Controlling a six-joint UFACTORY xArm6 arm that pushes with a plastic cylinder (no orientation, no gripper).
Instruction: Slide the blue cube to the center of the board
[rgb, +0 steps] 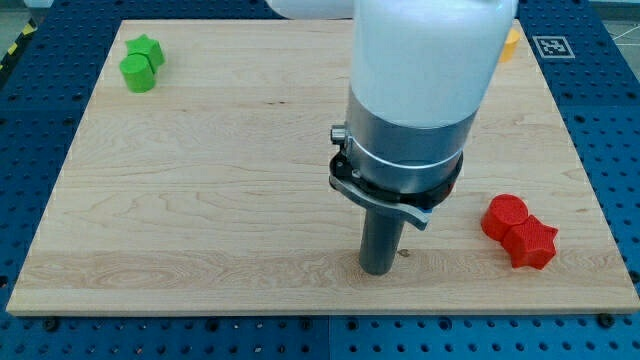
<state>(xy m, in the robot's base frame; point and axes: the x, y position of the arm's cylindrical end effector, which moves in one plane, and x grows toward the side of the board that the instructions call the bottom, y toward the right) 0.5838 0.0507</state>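
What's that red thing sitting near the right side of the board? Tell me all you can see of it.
The red thing looks like two small matte red blocks pressed together: a rounded cylinder toward the view's left and a star toward the view's right. They lie flat on the wooden board, to the right of my tip, which does not touch them.

my tip on board, red blocks right

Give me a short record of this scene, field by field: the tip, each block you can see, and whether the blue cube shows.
tip: my tip on the board, bottom centre
green blocks: two touching, top left corner
red blocks: cylinder and star, touching, to the tip's right
yellow-orange block: top right, mostly hidden by the arm
blue cube: not visible
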